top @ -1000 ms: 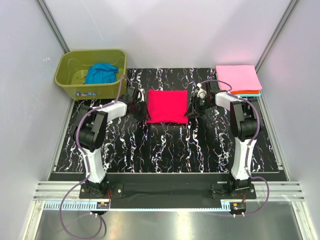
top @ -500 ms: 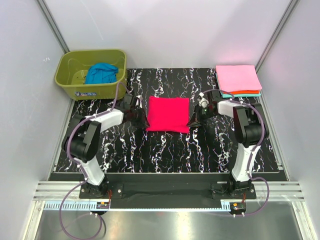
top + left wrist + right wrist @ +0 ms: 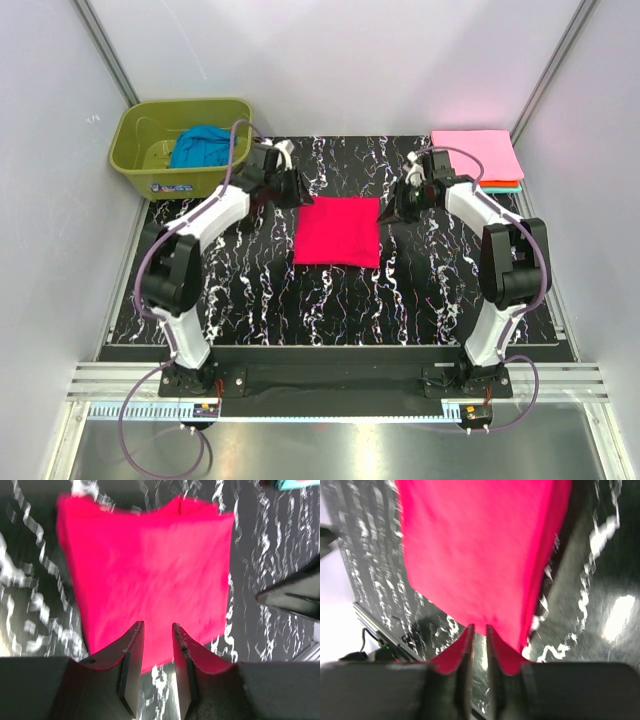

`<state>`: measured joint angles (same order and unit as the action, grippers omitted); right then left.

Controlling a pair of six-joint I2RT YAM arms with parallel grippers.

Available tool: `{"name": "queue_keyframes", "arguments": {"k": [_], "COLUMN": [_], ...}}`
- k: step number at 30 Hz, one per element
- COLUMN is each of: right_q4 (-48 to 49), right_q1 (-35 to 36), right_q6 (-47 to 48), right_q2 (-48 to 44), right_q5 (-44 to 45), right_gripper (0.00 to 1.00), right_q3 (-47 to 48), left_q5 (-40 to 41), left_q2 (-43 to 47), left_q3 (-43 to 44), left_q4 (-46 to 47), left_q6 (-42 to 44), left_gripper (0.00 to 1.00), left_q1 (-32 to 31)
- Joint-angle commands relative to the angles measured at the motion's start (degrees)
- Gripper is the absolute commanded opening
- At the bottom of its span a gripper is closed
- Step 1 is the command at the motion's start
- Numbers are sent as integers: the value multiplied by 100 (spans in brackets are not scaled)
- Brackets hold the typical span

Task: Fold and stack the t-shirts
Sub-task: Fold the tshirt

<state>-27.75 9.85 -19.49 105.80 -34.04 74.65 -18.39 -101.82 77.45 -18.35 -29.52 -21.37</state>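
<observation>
On the black surface (image 3: pixel 260 290) with white streaks, the red t-shirt (image 3: pixel 337 231) lies flat in the middle, folded into a neat square. The left gripper (image 3: pixel 296 188) is near the shirt's 11 o'clock corner. The left wrist picture shows its jaws (image 3: pixel 157 627) a little way apart, holding nothing, with the red cloth ahead of them. The right gripper (image 3: pixel 392 211) is just beside the shirt's 1 o'clock corner. The right wrist picture shows its jaws (image 3: pixel 479 628) almost together, with only a thin slit between them and nothing in it. That picture is blurry.

Up at 1 o'clock on the surface sits a pile of folded shirts. The pink t-shirt (image 3: pixel 478 156) is on top, and the edges of the orange t-shirt (image 3: pixel 503 183) and the teal t-shirt (image 3: pixel 508 189) peek out under it. Over at 11 o'clock stands a green tub (image 3: pixel 135 165), and the blue t-shirt (image 3: pixel 203 147) lies bunched up inside it.
</observation>
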Motion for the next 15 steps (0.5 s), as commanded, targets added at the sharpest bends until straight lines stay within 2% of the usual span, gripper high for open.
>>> {"name": "queue_keyframes", "arguments": {"k": [1, 8, 15], "right_q4": [-187, -424, -451], "right_q1": [9, -70, -272], "right_q6": [155, 410, 270], "right_q2": [168, 1494, 2672], "right_q5": [-216, -638, -946], "right_gripper": [18, 13, 13], "right_q3": [611, 2096, 3247], "left_q5": [-384, -560, -621], "left_q2": [-592, -1761, -2701], "left_q3": [656, 2000, 2792], "left_q4": [60, -46, -81], "left_q6": [271, 569, 789], "left_gripper": [33, 33, 34], "left_q1": [18, 176, 414]}}
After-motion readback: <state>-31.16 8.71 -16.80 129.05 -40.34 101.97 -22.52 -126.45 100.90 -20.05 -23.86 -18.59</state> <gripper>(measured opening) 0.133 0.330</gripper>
